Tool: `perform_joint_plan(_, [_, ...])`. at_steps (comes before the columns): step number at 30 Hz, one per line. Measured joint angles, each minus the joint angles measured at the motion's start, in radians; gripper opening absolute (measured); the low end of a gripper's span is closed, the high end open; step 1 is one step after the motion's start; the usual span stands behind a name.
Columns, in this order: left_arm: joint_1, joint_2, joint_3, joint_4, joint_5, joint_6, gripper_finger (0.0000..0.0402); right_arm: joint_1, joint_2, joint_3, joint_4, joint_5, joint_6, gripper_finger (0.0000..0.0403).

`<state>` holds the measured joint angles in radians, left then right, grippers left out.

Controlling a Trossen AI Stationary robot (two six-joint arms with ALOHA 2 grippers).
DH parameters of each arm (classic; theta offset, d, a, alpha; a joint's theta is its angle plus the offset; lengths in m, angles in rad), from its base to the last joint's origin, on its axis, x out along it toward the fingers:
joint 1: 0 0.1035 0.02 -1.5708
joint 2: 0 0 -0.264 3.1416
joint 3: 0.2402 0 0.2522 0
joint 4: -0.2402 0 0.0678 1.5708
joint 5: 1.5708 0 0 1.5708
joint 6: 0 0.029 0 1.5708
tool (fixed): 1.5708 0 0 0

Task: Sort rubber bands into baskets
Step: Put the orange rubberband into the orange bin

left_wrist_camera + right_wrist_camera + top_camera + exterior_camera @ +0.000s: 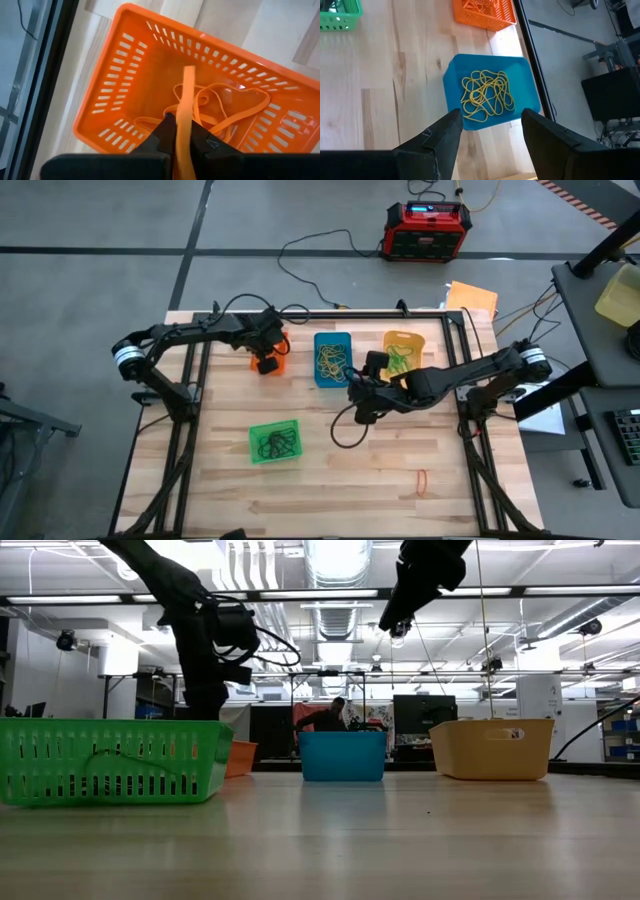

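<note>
Left gripper (pixel 268 360) is hanging over the orange basket (pixel 281 341) at about 11 o'clock on the table (pixel 400 460). Left wrist view: its fingers (pixel 162 132) are pressed together, pinching an orange rubber band (pixel 185 107) that is standing up between them above the basket's inside. More orange bands (pixel 225 107) are lying loose on the orange basket's floor.

Right gripper (pixel 357 395) is sitting near table centre, just at the 5 o'clock side of the blue basket (pixel 332 358). Right wrist view: its fingers (pixel 445 137) are spread wide, holding nothing, with the blue basket (pixel 452 80) showing between them. A tangle of yellow bands (pixel 486 95) is lying inside the blue basket.

Yellow-orange basket (pixel 405 350) is sitting at 1 o'clock, just beside the blue one, with green bands (pixel 399 360) in it. Green basket (pixel 273 441) is sitting at 7 o'clock, well apart from the others, with dark bands (pixel 277 443) in it. One red band (pixel 422 480) is lying loose on the table at about 5 o'clock, near the edge.

Low view: green basket (pixel 110 760) is standing closest, then the orange basket (pixel 239 757), blue basket (pixel 342 756) and yellow-orange basket (pixel 491 748) in a row farther back; both arms are coming down from above.

Red-and-black box (pixel 427 232) is sitting on the floor beyond the table at 12 o'clock, cables running from it.
</note>
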<state>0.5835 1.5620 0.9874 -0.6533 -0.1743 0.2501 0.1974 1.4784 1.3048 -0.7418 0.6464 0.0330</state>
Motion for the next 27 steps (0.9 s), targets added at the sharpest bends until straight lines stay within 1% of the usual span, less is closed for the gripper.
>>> perform_joint_plan(4, [0.0,0.0,0.0,0.011,-0.001,0.0,0.0005,0.0,-0.003,0.0,0.0,0.0,-0.001,0.0199])
perform_joint_plan(7, [0.001,0.0,0.0,0.013,-0.002,0.0,0.002,0.0,-0.003,0.0,0.0,0.0,0.0,0.0199])
perform_joint_plan(11, [0.001,0.0,0.0,0.014,-0.006,0.0,0.0052,0.0,-0.003,0.0,0.0,0.0,0.0,0.0199])
perform_joint_plan(16, [0.001,-0.001,0.0,0.014,-0.079,-0.002,0.0099,0.0,-0.003,0.0,0.0,0.0,0.005,0.0199])
perform_joint_plan(20, [-0.003,-0.009,0.0,0.006,-0.078,-0.004,0.0128,0.0,-0.003,0.0,-0.004,0.0,0.013,0.0199])
perform_joint_plan(25, [-0.025,-0.057,0.0,-0.001,-0.079,-0.045,0.0141,0.0,-0.003,0.0,-0.023,-0.006,0.06,0.0199])
perform_joint_plan(27, [-0.043,-0.091,0.0,-0.003,-0.078,-0.076,0.0141,0.0,-0.003,0.0,-0.042,-0.037,0.083,0.0199])
